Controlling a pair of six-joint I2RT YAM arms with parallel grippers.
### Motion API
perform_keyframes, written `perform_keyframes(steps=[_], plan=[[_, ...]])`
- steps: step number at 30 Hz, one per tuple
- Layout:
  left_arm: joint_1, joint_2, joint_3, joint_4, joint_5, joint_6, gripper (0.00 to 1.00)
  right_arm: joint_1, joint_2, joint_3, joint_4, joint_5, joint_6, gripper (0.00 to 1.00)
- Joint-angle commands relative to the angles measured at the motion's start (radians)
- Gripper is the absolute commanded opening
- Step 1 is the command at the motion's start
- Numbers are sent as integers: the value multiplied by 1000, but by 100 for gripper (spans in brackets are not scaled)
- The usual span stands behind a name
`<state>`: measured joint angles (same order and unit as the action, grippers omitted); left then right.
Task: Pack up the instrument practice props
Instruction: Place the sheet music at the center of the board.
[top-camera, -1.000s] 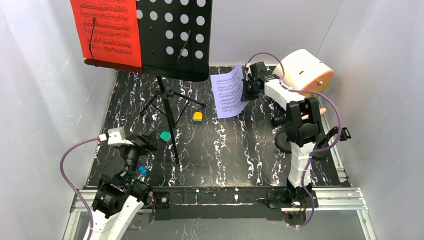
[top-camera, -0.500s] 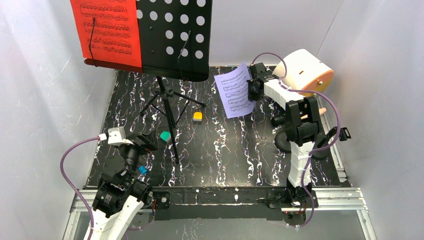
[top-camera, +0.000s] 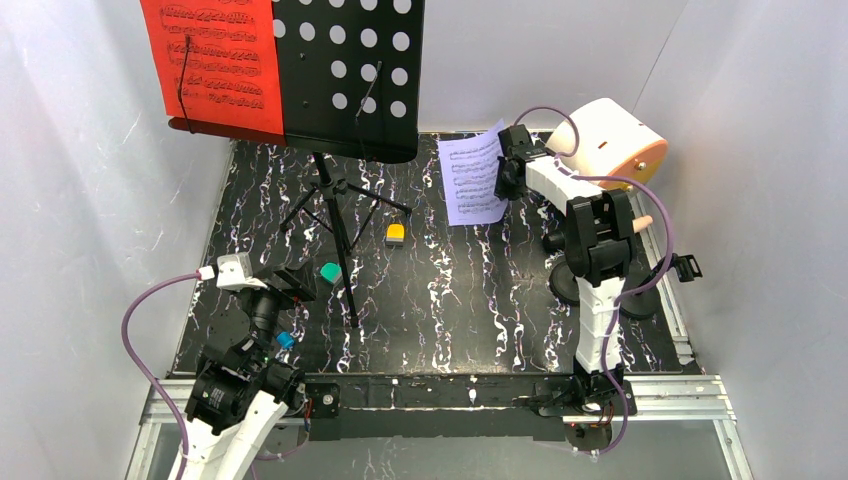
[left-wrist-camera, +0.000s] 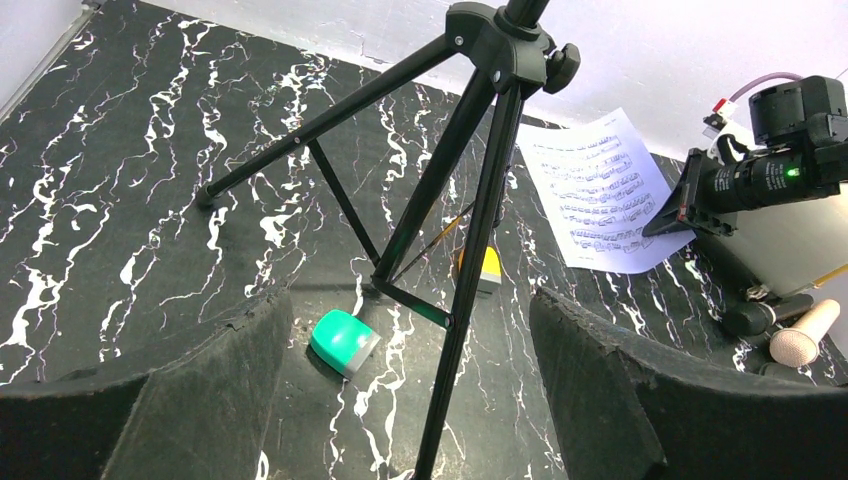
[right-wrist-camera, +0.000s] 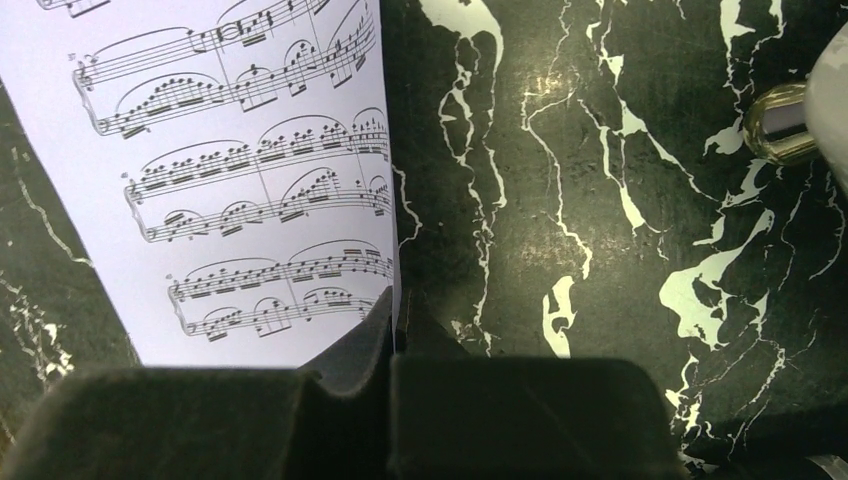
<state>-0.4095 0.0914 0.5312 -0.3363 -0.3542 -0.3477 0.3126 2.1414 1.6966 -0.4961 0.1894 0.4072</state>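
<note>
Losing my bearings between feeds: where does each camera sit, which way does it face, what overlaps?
Top external: above, behind the bases, looking down on the table; both arms with left gripper and right gripper show.
Left wrist: low on the left arm, facing far-right past the music rack legs; its open fingers frame the bottom.
Right wrist: on the right arm, facing down at the table; its shut fingers pinch the white music sheet.
Shared: all three show that sheet; left wrist also sees the right gripper holding it.
</note>
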Motion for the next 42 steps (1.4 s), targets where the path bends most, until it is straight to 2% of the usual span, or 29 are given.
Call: perform_keyframes(steps=[1,6,11,18,21,25,29,34,42], plan=[[7,16,4,26,5,7,86,-8,12,38,9,55,39,5],[10,20,1,30,18,9,86,-9,6,33,7,72,39,11],[12,39,3,34,42,13,86,-10,-12,31,0,93,30,41],[15,65,-4,45,77,9,87,-10,-87,-13,-8,138,9,59],[15,90,-5,55,107,13,87,-10,-139,-46,-7,157,-1,73],[15,142,-4,63,156,16,87,-6,-233,-113,-3,189,-16,84],[15,193,0,64,192,7,87,11,-363,-224,28,177,-36,90],[15,250,0,64,236,-8,87,55,-585,-419,130,61,-63,92],[15,399,-9,16,203,-122,87,214,-935,-754,301,-8,-10,94]])
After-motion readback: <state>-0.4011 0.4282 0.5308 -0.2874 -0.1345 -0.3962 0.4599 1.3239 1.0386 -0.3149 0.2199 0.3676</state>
